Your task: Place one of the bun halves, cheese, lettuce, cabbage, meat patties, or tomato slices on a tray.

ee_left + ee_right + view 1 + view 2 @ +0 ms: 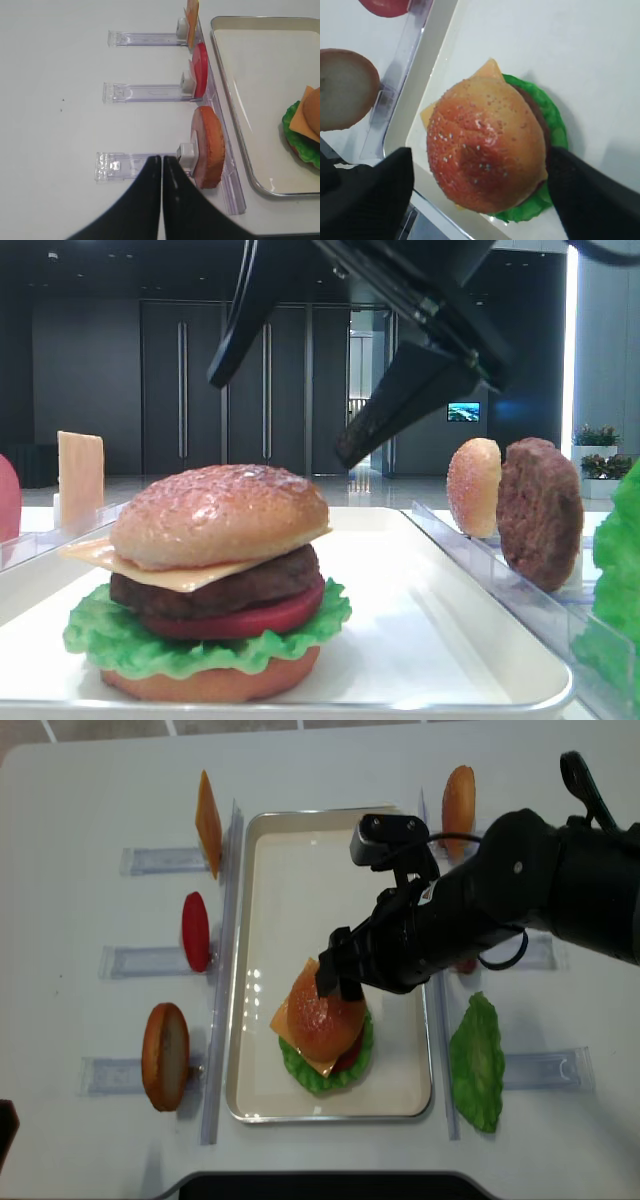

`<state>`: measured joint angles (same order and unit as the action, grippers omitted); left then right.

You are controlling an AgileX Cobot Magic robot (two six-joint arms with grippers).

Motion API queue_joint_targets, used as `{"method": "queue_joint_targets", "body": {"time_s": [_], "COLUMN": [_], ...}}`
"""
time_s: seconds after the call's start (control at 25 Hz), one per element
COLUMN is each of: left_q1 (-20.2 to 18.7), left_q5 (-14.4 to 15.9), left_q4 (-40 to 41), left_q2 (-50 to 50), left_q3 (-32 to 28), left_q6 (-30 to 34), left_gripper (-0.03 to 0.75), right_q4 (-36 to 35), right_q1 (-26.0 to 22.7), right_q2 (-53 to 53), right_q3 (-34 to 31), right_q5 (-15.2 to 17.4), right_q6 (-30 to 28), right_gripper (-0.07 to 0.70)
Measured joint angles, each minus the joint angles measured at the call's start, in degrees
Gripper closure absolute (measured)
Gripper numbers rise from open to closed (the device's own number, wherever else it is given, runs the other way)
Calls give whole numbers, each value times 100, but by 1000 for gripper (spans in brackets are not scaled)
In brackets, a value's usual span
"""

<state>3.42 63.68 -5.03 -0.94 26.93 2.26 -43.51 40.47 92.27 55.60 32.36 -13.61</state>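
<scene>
On the white tray [290,870] stands a stacked burger: bottom bun, lettuce [110,635], tomato slice [250,623], meat patty [250,590], cheese [90,555] and a domed speckled bun half [485,145] on top. My right gripper [480,160] hangs open just above that top bun, one black finger on each side of it, neither touching it. Seen from the side, the right gripper [280,415] is clear of the crust. My left gripper [161,159] is shut and empty, raised over the table left of the tray.
Clear racks left of the tray hold a cheese slice [192,20], a tomato slice [200,70] and a flat orange-brown bun [210,147]. Racks on the right hold a speckled bun half [474,486], a meat patty [540,512] and a lettuce leaf [477,1065].
</scene>
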Motion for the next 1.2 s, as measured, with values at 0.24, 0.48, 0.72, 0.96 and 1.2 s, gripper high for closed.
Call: {"method": "queue_joint_targets", "body": {"time_s": [0.24, 0.48, 0.72, 0.96, 1.2], "left_q1": [0, 0, 0, 0, 0], "left_q5": [0, 0, 0, 0, 0], "left_q4": [0, 0, 0, 0, 0], "left_q2": [0, 0, 0, 0, 0], "left_q3": [0, 0, 0, 0, 0], "left_q6": [0, 0, 0, 0, 0], "left_gripper": [715, 715, 715, 715, 715], "right_q4": [998, 1735, 2664, 3692, 3671], "right_q1": [0, 0, 0, 0, -453], "right_q2": [0, 0, 0, -18, -18], "right_q3": [666, 1327, 2114, 2464, 2488], "right_q5": [963, 1930, 2995, 3645, 3742], "right_q6": [971, 1695, 2283, 2948, 2873], "right_gripper": [103, 103, 103, 103, 103]}}
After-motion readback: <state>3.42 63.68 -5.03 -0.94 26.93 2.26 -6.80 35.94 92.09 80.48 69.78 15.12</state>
